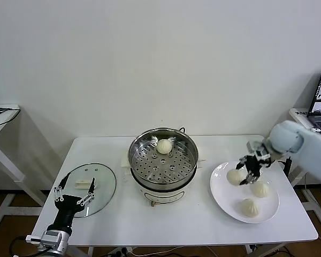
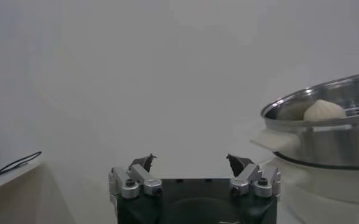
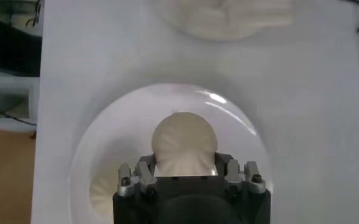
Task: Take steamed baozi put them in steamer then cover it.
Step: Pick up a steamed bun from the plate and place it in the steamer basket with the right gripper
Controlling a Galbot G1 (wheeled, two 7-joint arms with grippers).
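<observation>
Baozi point(image 3: 184, 145) above plate point(image 1: 219, 195), clamped in right gripper point(image 1: 250, 170) jaws: lift straight, avoid squashing, clear steamer point(image 1: 163, 160) rim. Left gripper point(image 1: 74, 190), jaws apart, idle by lid point(image 1: 99, 179).

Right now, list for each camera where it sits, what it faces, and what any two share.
Head: high, looking down at table, steamer, plate; both arms show.
Left wrist: low behind left gripper, jaws open, facing the wall, steamer at the right edge.
Right wrist: above plate, right gripper around a baozi.
Head and left wrist share the baozi in the steamer.
</observation>
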